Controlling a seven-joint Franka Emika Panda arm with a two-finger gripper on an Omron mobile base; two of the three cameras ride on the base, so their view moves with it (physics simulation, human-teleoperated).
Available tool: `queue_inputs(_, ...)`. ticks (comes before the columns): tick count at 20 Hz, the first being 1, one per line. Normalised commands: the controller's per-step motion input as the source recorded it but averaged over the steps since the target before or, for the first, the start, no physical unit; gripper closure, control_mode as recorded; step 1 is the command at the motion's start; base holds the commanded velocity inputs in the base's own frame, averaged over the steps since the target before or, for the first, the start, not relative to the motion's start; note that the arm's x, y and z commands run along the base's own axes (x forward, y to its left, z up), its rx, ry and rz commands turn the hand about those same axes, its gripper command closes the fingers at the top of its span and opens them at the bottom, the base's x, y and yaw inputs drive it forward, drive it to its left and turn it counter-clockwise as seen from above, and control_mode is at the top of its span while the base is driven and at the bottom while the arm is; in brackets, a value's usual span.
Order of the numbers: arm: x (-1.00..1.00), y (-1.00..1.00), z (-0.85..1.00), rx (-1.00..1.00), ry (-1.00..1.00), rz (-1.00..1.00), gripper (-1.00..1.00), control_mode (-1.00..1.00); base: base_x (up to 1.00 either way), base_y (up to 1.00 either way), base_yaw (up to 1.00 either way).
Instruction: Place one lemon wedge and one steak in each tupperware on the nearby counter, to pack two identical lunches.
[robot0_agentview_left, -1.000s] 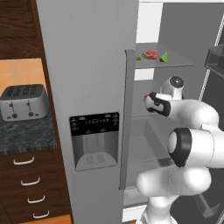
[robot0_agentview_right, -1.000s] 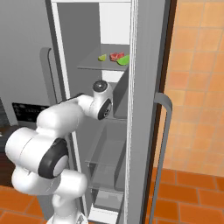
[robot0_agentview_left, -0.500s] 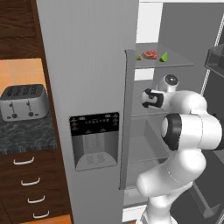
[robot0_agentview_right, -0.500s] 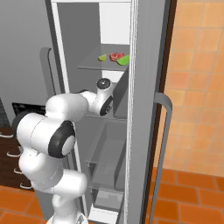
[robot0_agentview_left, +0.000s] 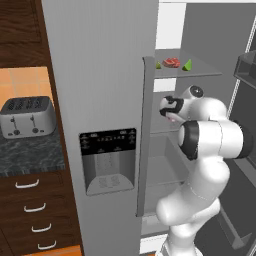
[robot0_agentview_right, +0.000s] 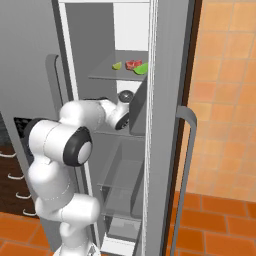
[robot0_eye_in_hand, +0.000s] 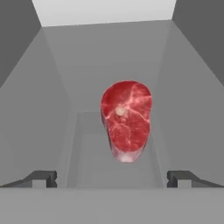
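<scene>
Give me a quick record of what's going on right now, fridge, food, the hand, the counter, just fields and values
fridge: right door open, arm reaching inside
upper shelf: one steak between two green wedges
steak in hand view: red, lying ahead of the hand, between the fingertips' line, untouched
hand: open, empty
toaster: silver, on the counter left of the fridge

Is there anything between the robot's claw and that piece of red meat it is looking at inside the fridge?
Nothing visible. In the hand view the steak lies straight ahead of the open gripper, with only bare grey fridge shelf between the two fingertips and the meat. The jaws stand wide apart and hold nothing.
</scene>
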Motion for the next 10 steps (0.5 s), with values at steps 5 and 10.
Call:
queue_inputs(5,0.26,-0.19,0.0,0.01,0.0,0.0,-1.0,-1.0,0.0,0.0,0.0)
queue_inputs(10,0.29,-0.05,-0.06,0.0,0.01,0.0,-1.0,-1.0,0.0,0.0,0.0)
